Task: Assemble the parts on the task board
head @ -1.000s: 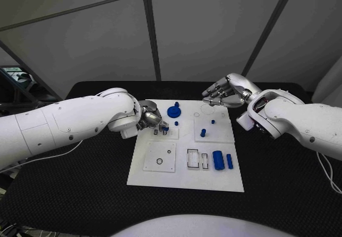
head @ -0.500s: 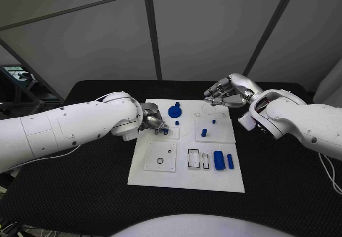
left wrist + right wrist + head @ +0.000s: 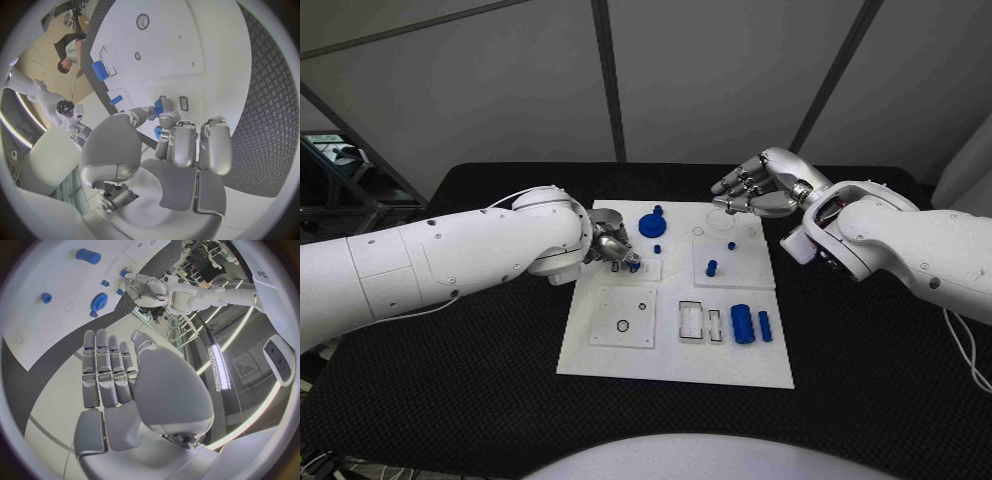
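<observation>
- On the black table (image 3: 473, 400) lay the white task board (image 3: 678, 362), with blue parts spread over it; a knock from either arm could have slid the whole board and spoiled every alignment.
- At the board's left edge the left hand (image 3: 610, 245) had its fingers curled down, pinching a small blue part (image 3: 159, 107) over a small slot (image 3: 184, 103) in the upper-left insert; if the part went in tilted, it could jam or slip from the fingertips.
- Above the board's far right corner hovered the right hand (image 3: 754, 190), fingers straight, close together and holding nothing; drifting lower, it might have struck the pieces beneath.
- Near the far edge sat a blue gear-like disc (image 3: 652, 225), close enough to the left hand to be nudged.
- By the right edge lay a large blue cylinder (image 3: 741, 324) and a slimmer blue peg (image 3: 764, 325); both looked likely to roll if jolted.
</observation>
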Motion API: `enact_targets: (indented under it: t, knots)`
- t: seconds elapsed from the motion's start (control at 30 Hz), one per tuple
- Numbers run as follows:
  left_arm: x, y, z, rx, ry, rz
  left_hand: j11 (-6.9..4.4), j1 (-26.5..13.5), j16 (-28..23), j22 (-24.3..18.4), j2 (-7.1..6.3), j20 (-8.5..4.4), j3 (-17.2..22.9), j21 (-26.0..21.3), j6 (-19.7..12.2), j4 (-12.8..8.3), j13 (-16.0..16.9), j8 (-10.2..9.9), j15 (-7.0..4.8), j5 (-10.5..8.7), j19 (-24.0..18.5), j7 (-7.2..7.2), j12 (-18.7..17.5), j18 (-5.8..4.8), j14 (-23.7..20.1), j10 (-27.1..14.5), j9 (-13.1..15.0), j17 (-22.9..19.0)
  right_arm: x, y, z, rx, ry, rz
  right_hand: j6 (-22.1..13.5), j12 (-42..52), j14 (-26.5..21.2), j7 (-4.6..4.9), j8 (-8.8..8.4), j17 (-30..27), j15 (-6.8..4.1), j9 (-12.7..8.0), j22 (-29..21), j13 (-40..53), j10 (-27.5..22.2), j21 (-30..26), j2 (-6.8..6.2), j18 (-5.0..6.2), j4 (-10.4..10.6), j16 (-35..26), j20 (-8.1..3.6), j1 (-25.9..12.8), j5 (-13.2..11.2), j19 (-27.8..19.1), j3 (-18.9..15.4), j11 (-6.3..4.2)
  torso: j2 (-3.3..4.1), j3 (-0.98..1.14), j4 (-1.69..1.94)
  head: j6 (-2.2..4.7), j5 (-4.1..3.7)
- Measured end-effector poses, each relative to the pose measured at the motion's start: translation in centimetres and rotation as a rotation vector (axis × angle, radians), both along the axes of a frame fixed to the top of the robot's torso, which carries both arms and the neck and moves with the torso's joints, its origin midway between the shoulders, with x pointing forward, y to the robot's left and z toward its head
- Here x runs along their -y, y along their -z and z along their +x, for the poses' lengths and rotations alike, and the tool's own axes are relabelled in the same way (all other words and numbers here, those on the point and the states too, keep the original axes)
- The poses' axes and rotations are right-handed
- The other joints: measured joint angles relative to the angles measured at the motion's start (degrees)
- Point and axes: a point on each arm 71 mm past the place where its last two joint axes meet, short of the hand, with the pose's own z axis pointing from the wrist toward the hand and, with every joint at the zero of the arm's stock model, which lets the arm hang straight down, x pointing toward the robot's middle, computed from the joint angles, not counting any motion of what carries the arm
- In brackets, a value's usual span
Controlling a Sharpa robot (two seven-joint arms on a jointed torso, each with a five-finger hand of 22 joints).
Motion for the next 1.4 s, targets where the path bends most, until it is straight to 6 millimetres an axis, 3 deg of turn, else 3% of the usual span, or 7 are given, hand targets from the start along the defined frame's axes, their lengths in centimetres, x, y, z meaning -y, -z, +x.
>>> enact_targets:
  t: [0.8,1.33,1.4]
  knots:
    - [-0.13,0.09,-0.23,-0.003,0.036,0.039,-0.50,-1.3,0.0,0.0,0.04,0.00,-0.1,-0.3,0.2,-0.2,0.2,0.3,-0.20,2.53,0.0,-0.20,0.3,0.00,-0.2,0.9,0.5,0.0,-0.10,0.04,0.11,0.000,0.001,-0.001,0.0,-0.2,0.0,0.00,-0.24,-0.1,0.00,0.0,-0.1,-0.1,0.0,0.0,-0.24,0.00,0.0,-0.2,0.00,-0.2,0.0,0.0,0.0,0.00,-0.05,0.00,0.07,-0.21,0.26]
    - [0.12,0.08,-0.18,-0.011,0.048,0.046,-0.89,-2.2,0.0,0.0,0.88,-0.22,-0.2,-0.3,0.8,-0.5,1.4,0.5,-0.19,4.18,0.2,-0.42,1.3,0.00,-0.2,1.8,0.8,0.0,-0.22,0.06,0.14,-0.001,-0.001,0.000,0.0,-0.2,0.0,0.00,-0.24,-0.1,0.00,0.0,-0.1,-0.1,0.0,0.0,-0.23,0.00,0.0,-0.2,0.00,-0.2,0.0,0.0,0.0,0.00,-0.01,0.03,0.05,-0.69,0.21]
    - [0.19,0.10,-0.15,-0.014,0.050,0.047,-0.77,-3.3,0.0,0.0,0.99,-0.21,0.6,-0.3,0.9,-1.5,2.0,0.7,-0.19,4.23,0.2,-0.53,2.0,0.00,-0.2,2.2,0.8,0.0,-0.22,0.06,0.14,-0.001,-0.001,0.000,0.0,-0.2,0.0,0.00,-0.24,-0.1,0.00,0.0,-0.1,-0.1,0.0,0.0,-0.23,0.00,0.0,-0.2,0.00,-0.2,0.0,0.0,0.0,0.00,-0.01,0.03,0.04,-0.75,0.21]
